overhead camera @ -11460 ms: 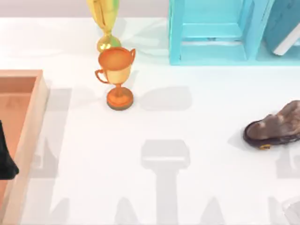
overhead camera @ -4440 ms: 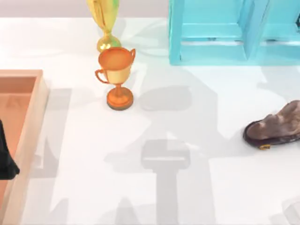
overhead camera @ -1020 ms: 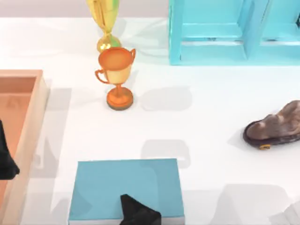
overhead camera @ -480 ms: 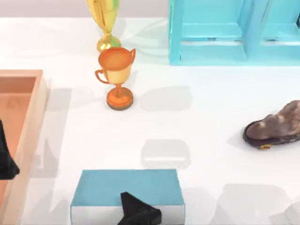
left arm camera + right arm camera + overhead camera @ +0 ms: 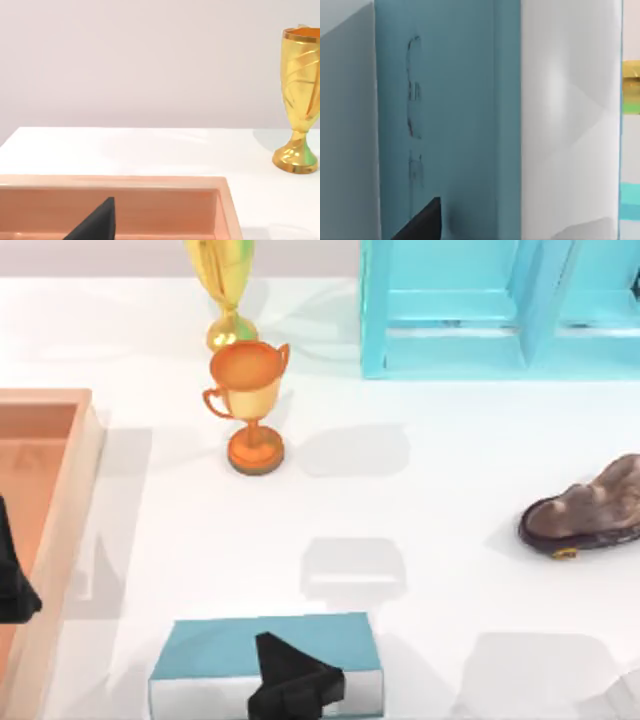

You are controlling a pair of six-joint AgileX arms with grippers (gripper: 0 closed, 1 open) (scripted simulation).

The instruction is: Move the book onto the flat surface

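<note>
- The teal book (image 5: 225, 645) lies near the table's (image 5: 420, 510) front edge, white page edges showing.
- The right gripper (image 5: 290, 685) sits on its front; whether its fingers pinch it I cannot tell.
- The left gripper (image 5: 12, 585) is parked over the wooden tray (image 5: 70, 490).
- An orange trophy (image 5: 250, 400) stands behind the book.

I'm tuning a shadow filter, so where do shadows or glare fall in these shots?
Top view: soft grey shadows lie on the white tabletop right of the orange trophy and above the book. Right wrist view: the book's white page edges carry a faint diamond-shaped sheen. Left wrist view: the gold trophy gleams.
</note>
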